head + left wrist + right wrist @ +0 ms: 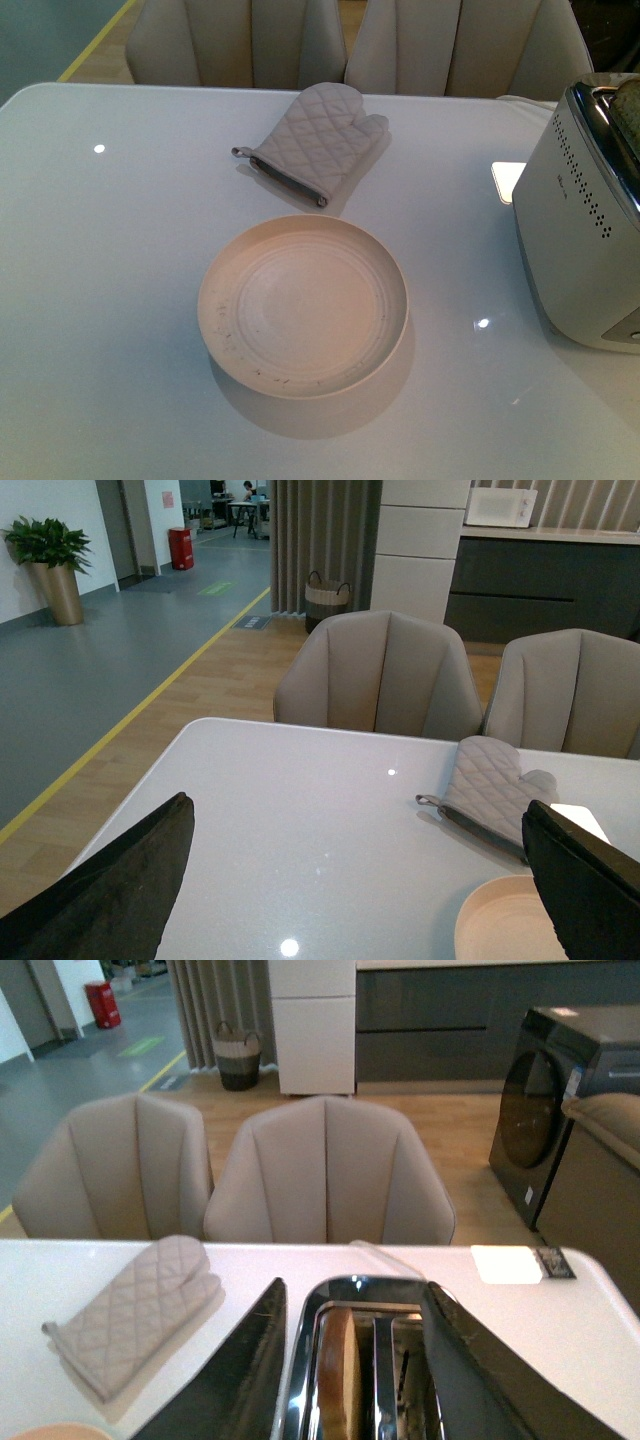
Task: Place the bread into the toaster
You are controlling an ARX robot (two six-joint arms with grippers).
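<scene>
1. The toaster (585, 215) stands at the right edge of the white table (110, 300), partly cut off by the front view. Its white side shows rows of small dark vent holes, and its top is chrome.
2. The bread (338, 1380) stands on edge in one slot of the toaster, crust upward, seen from above in the right wrist view. The slot beside it looks empty (only dark interior shows). In the front view a sliver of the slice shows at the toaster's top.
3. The right gripper (350, 1365) hangs directly above the toaster's top. Its two dark fingers (235, 1375) are partly open, one on each side of the slots, and they grasp nothing; the slice sits between them without visible contact.
4. The left gripper (360, 880) is raised over the table's left part. Its fingers (120, 890) are parted wide, with nothing between them.
5. The plate (225, 300) lies near the table's centre, left of the toaster and apart from it. It carries only a few dark crumbs.
6. The quilted oven mitt (320, 140) lies flat beyond the plate, close to it but not touching.
7. Two beige chairs (325, 1175) stand at the table's far side.
8. Neither arm appears in the front view.
</scene>
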